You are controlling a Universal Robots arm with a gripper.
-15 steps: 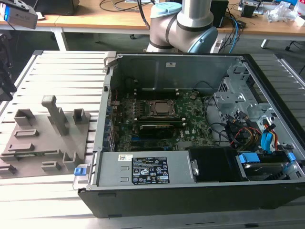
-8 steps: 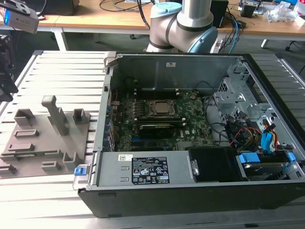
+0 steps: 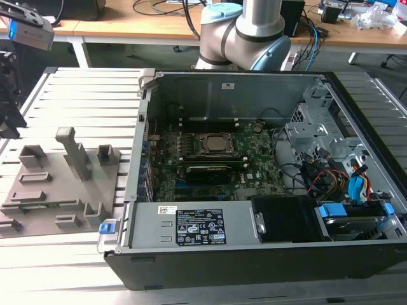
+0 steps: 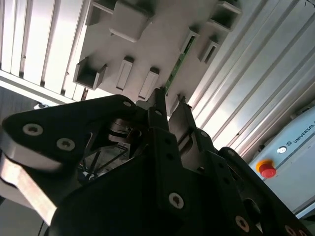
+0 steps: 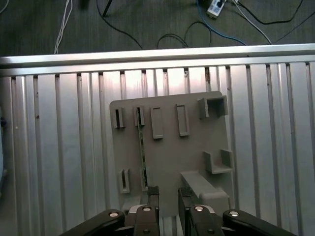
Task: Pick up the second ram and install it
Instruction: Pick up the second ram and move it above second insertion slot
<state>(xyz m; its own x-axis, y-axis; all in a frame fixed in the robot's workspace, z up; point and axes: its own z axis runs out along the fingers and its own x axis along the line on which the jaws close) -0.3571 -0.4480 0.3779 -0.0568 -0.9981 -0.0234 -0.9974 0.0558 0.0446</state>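
And here's the end effector [image 5: 168, 192] hanging over the grey holder tray [image 5: 197, 128], fingers [image 5: 153, 195] spread apart with nothing between them, and you can see bare tray through the gap. There's the ram stick [image 5: 141, 147], seen edge-on from above in the first wrist view: a long, very thin green line standing upright on its edge, its two ends seated in small slotted posts of the tray. From this angle its flat faces are hidden, so no chips can be made out. In the second wrist view the same green edge [image 4: 177, 66] runs away from the fingertips, its near end just beyond them and close to one finger, and the end effector [image 4: 171, 101] is apart from it, not touching. The tray sits flat on the ribbed metal counter [image 5: 59, 147]. In the exterior view, the tray [image 3: 63, 190] lies at that view's left, just beside the open computer case [image 3: 229, 95], with the green motherboard [image 3: 254, 149] lying in the bottom of the case.
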